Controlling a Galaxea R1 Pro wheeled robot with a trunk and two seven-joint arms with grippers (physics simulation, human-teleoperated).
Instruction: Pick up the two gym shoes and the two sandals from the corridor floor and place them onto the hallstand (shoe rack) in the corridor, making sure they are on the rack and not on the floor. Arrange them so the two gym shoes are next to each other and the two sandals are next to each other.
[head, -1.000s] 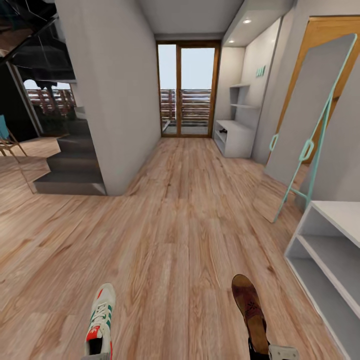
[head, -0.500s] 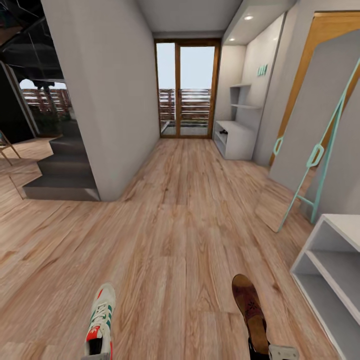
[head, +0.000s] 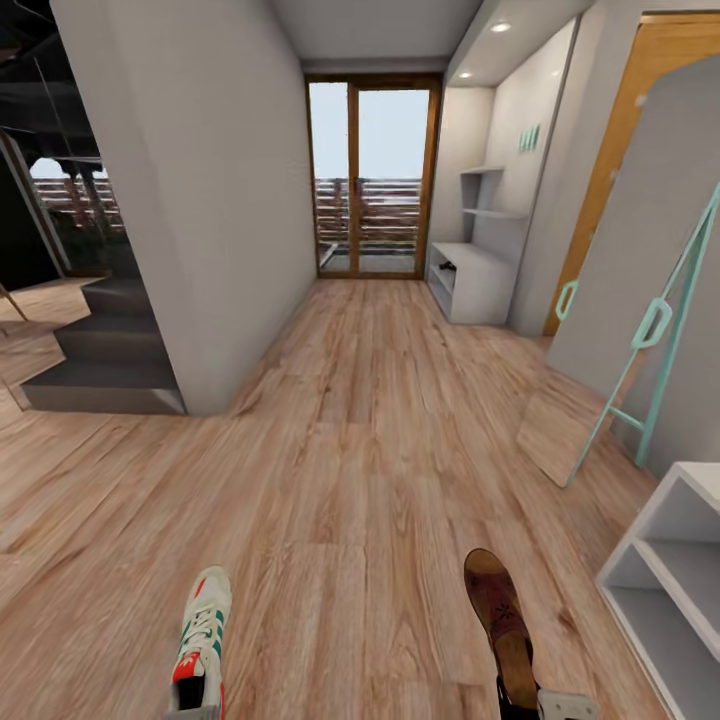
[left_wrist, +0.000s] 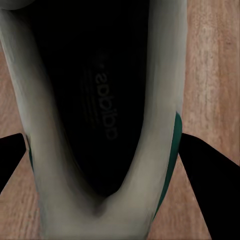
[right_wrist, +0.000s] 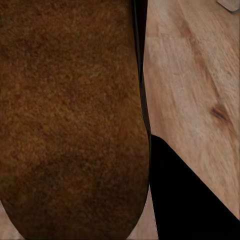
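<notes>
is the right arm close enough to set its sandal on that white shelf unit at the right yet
Probably not yet. The right claw holds the brown sandal over bare floor, and the white shelf unit sits off to the side with a gap between.

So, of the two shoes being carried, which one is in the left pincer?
The white gym shoe with green stripes; the left pincer flanks its heel. The brown sandal is at the right pincer.

- The left gripper (left_wrist: 107, 165) is clamped on a gym shoe (left_wrist: 100, 100), one dark finger (left_wrist: 212, 195) at each side of the heel.
- The right gripper (head: 545, 703) holds a sandal (right_wrist: 70, 115), a dark finger (right_wrist: 185, 200) alongside its sole.
</notes>
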